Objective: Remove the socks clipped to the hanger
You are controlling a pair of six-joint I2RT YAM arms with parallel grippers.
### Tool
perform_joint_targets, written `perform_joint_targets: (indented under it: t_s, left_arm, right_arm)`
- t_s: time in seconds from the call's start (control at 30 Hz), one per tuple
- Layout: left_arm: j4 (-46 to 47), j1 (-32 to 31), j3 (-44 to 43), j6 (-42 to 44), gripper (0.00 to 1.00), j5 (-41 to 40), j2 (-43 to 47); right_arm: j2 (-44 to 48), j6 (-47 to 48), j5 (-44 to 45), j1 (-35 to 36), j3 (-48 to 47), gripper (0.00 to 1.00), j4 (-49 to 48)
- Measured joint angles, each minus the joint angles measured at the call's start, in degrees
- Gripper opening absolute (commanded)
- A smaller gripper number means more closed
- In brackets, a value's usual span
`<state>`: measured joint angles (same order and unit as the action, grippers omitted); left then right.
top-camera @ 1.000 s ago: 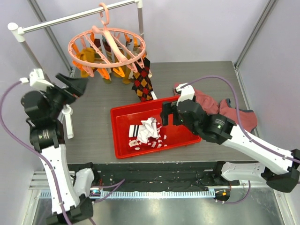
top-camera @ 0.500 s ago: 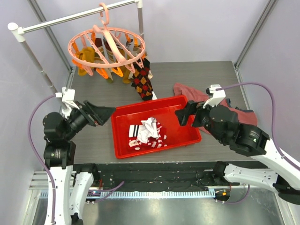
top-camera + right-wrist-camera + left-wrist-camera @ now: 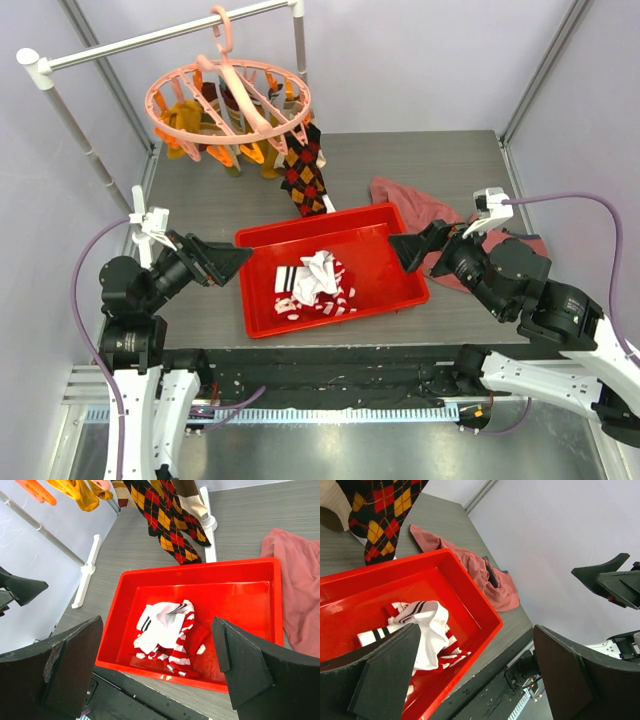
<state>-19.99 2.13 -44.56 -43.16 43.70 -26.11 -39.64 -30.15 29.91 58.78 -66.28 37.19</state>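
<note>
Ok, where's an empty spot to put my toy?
The back right of the table, behind the red tray and pink cloth, is bare. The tray's right half is free. Crowded: under the hanger, where the argyle sock dangles, and the tray's sock pile.

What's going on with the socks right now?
Both claws are open and empty: the left claw and right claw hover either side of the red plastic tray, which holds a red-and-white striped sock and a white dark-banded sock. Dark argyle socks and mustard yellow socks hang clipped to the round salmon-pink plastic hanger; job unfinished.
</note>
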Motion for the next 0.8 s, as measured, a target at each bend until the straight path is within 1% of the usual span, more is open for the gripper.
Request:
perform_joint_targets:
  t_s: [0.8]
  left_arm:
    - [0.0,0.0,0.0,-0.2,1.0,0.0,1.0]
  right_arm:
    - [-0.5,-1.5,-0.5,0.0,2.3,1.0,-0.3]
